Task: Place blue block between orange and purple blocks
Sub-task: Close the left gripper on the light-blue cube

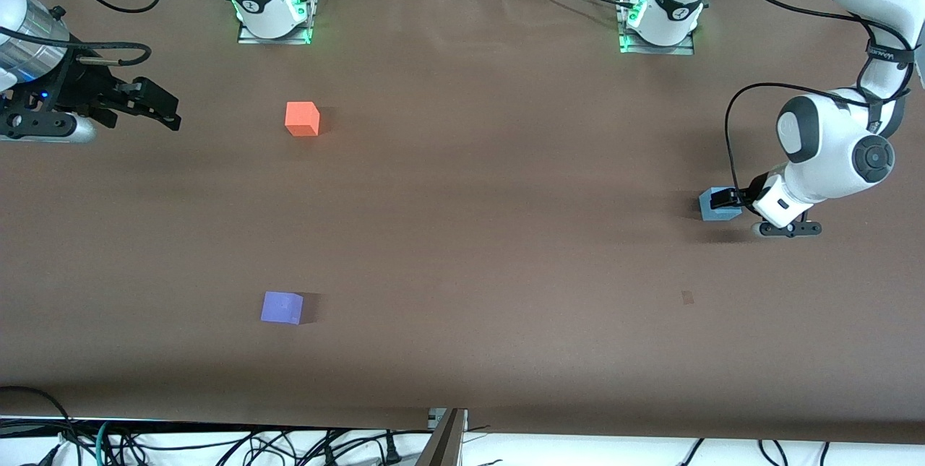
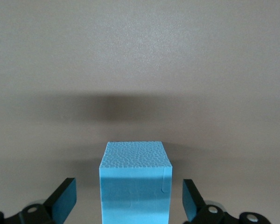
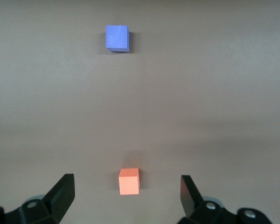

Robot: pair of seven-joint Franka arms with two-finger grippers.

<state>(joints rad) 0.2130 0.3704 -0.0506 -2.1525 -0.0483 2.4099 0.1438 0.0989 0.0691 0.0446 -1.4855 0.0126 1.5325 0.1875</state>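
At the right edge of the front view, the left gripper (image 1: 725, 200) is low above the blue block (image 1: 717, 207), which sits on the brown table (image 1: 506, 249) toward the left arm's end. In the left wrist view the cube stands squarely between the two spread fingers (image 2: 63, 198), with a gap on each side, so nothing is gripped yet; lowering the gripper looks like the next move. The block is a matte foam cube with a pebbled top and no long axis.

The orange block (image 1: 302, 118) sits upper left of centre and the purple block (image 1: 282, 307) lower left, well apart, both plain matte cubes.

The right gripper (image 1: 155, 106) waits at the frame's left edge, open and empty.
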